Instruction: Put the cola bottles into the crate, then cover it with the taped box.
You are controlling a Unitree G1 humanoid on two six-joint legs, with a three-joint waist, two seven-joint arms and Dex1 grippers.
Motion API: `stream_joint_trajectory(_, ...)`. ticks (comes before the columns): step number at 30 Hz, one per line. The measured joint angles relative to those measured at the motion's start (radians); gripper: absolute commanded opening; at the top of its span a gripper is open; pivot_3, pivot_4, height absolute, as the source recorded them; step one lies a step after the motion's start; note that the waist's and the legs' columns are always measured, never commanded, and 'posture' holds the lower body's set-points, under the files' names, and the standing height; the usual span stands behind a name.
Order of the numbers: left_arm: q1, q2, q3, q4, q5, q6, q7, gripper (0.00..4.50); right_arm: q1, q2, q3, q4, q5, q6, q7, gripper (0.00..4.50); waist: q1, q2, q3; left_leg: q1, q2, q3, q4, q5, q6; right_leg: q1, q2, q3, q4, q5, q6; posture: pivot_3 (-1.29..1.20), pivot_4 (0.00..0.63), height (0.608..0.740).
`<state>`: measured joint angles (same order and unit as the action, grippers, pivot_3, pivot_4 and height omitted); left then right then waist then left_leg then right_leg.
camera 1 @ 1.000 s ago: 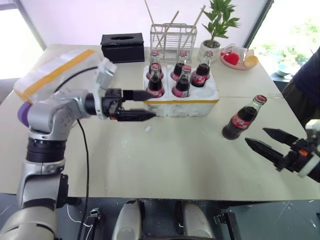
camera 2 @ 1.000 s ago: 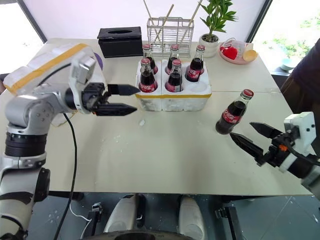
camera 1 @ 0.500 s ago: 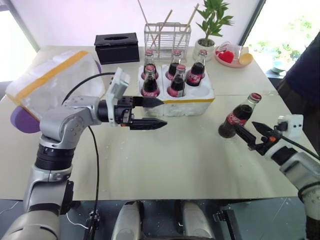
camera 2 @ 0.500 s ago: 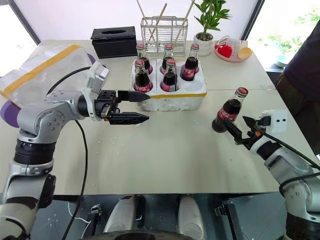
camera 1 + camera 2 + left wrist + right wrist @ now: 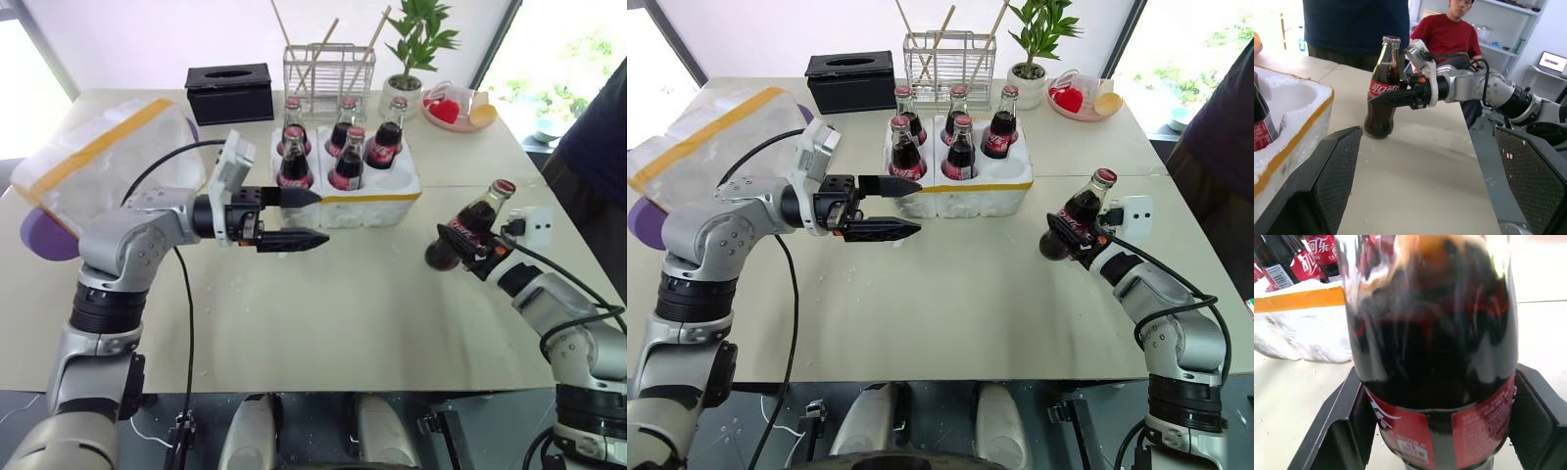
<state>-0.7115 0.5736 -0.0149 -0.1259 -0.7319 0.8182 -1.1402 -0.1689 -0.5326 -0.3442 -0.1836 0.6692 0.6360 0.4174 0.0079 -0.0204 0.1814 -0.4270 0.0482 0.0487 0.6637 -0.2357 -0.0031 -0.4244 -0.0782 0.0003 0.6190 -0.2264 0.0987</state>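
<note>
The white crate [image 5: 372, 201] with a yellow band holds several cola bottles [image 5: 348, 162]; its front right well is empty. One more cola bottle [image 5: 472, 223] stands on the table to the crate's right. My right gripper [image 5: 458, 245] is shut on that bottle's lower body, a finger [image 5: 1359, 423] on each side of the red label [image 5: 1449, 431]. In front of the crate's left end my left gripper [image 5: 321, 216] hangs open and empty, pointing at the lone bottle [image 5: 1382, 88]. The taped box [image 5: 98, 157] lies at the far left.
Behind the crate stand a black tissue box [image 5: 233, 91], a wire rack with sticks [image 5: 340, 69], a potted plant [image 5: 416, 59] and a pink dish [image 5: 456, 113]. A person in a dark top [image 5: 593, 147] stands at the table's right edge. White crumbs dot the tabletop.
My right gripper has moved forward to the lone bottle and shut on it; the bottle still stands upright. The left arm has stayed put.
</note>
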Motion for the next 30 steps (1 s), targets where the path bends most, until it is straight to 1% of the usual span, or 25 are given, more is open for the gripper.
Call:
stream_joint_trajectory(1, 0.000, 0.005, 0.003, -0.001, -0.001, 0.001, 0.007, 4.50, -0.008, -0.006, -0.003, -0.016, 0.037, 0.024, 0.009, 2.86, -0.002, 0.002, 0.001, 0.000, 0.000, 0.000, 0.000, 0.000, 0.000, 0.000, 0.000, 0.000, 0.000, 0.000, 0.000, 0.00, 0.150, 0.740)
stream_joint_trajectory(3, 0.002, 0.011, 0.028, -0.002, -0.010, 0.007, 0.026, 4.50, -0.073, -0.030, -0.010, -0.052, 0.132, 0.086, 0.031, 2.86, -0.010, 0.008, 0.006, -0.001, 0.000, 0.002, 0.000, 0.000, 0.000, -0.002, 0.000, 0.002, 0.001, 0.000, 0.000, 0.00, 0.150, 0.740)
stream_joint_trajectory(5, 0.010, 0.021, 0.045, -0.011, -0.021, 0.009, 0.037, 4.50, -0.186, -0.052, -0.019, -0.086, 0.204, 0.117, 0.043, 2.86, -0.022, 0.011, 0.007, 0.000, 0.000, 0.002, 0.000, 0.000, 0.000, -0.002, 0.000, 0.003, 0.002, 0.001, 0.001, 0.00, 0.150, 0.740)
stream_joint_trajectory(8, 0.044, 0.033, 0.053, -0.032, -0.024, 0.008, 0.051, 4.50, -0.384, -0.065, -0.003, -0.066, 0.217, 0.121, 0.041, 2.86, -0.025, 0.010, 0.007, 0.001, 0.001, 0.001, 0.000, 0.000, 0.000, -0.003, 0.001, 0.002, 0.005, 0.001, 0.002, 0.00, 0.150, 0.740)
stream_joint_trajectory(10, 0.052, 0.035, 0.056, -0.033, -0.024, 0.008, 0.061, 4.50, -0.473, -0.063, 0.033, -0.008, 0.193, 0.113, 0.048, 2.86, -0.021, 0.010, 0.007, 0.000, 0.001, 0.000, -0.001, 0.000, 0.000, -0.003, 0.001, 0.001, 0.006, 0.000, 0.001, 0.00, 0.150, 0.740)
stream_joint_trajectory(14, 0.056, 0.036, 0.071, -0.037, -0.024, 0.003, 0.081, 4.50, -0.592, -0.023, 0.150, 0.219, 0.052, 0.051, 0.064, 2.86, -0.018, 0.010, 0.008, -0.001, 0.000, 0.001, 0.000, 0.000, 0.000, -0.003, 0.000, 0.002, 0.006, 0.000, 0.001, 0.00, 0.150, 0.740)
stream_joint_trajectory(17, 0.059, 0.035, 0.075, -0.044, -0.025, 0.001, 0.099, 4.50, -0.625, 0.000, 0.214, 0.377, -0.043, -0.014, 0.099, 2.86, -0.018, 0.009, 0.008, -0.002, -0.001, 0.001, 0.000, 0.000, 0.000, -0.004, 0.000, 0.002, 0.005, 0.001, 0.003, 0.00, 0.150, 0.740)
stream_joint_trajectory(21, 0.077, 0.038, 0.083, -0.061, -0.035, 0.001, 0.116, 4.50, -0.672, 0.034, 0.243, 0.553, -0.128, -0.106, 0.154, 2.86, -0.019, 0.009, 0.008, -0.002, -0.001, 0.001, -0.001, 0.000, 0.000, -0.004, 0.000, 0.001, 0.006, 0.002, 0.005, 0.00, 0.150, 0.740)
stream_joint_trajectory(24, 0.096, 0.047, 0.095, -0.076, -0.043, 0.001, 0.127, 4.50, -0.672, 0.053, 0.272, 0.628, -0.180, -0.139, 0.186, 2.86, -0.019, 0.010, 0.008, -0.002, 0.000, 0.001, -0.001, 0.000, 0.000, -0.004, 0.000, 0.001, 0.006, 0.002, 0.005, 0.00, 0.150, 0.740)
stream_joint_trajectory(26, 0.101, 0.051, 0.110, -0.079, -0.044, 0.001, 0.140, 4.50, -0.672, 0.058, 0.291, 0.638, -0.212, -0.158, 0.200, 2.86, -0.019, 0.010, 0.008, -0.002, 0.000, 0.001, -0.001, 0.000, 0.000, -0.004, 0.000, 0.001, 0.006, 0.002, 0.005, 0.00, 0.150, 0.740)
stream_joint_trajectory(28, 0.104, 0.056, 0.111, -0.081, -0.044, 0.001, 0.144, 4.50, -0.672, 0.058, 0.302, 0.638, -0.242, -0.171, 0.209, 3.93, -0.019, 0.010, 0.008, -0.002, 0.000, 0.001, -0.001, 0.000, 0.000, -0.004, 0.000, 0.001, 0.006, 0.002, 0.005, 0.00, 0.150, 0.740)
stream_joint_trajectory(29, 0.107, 0.057, 0.110, -0.083, -0.044, 0.001, 0.144, 4.50, -0.673, 0.058, 0.309, 0.638, -0.260, -0.175, 0.212, 4.26, -0.020, 0.009, 0.008, -0.001, -0.001, 0.001, -0.001, 0.000, 0.000, -0.004, 0.000, 0.001, 0.006, 0.002, 0.005, 0.00, 0.150, 0.740)
stream_joint_trajectory(30, 0.110, 0.060, 0.111, -0.084, -0.044, 0.001, 0.145, 4.50, -0.673, 0.059, 0.316, 0.637, -0.269, -0.181, 0.216, 4.47, -0.021, 0.009, 0.008, -0.001, 0.000, 0.001, -0.001, 0.000, 0.000, -0.004, 0.000, 0.001, 0.006, 0.002, 0.005, 0.00, 0.150, 0.740)
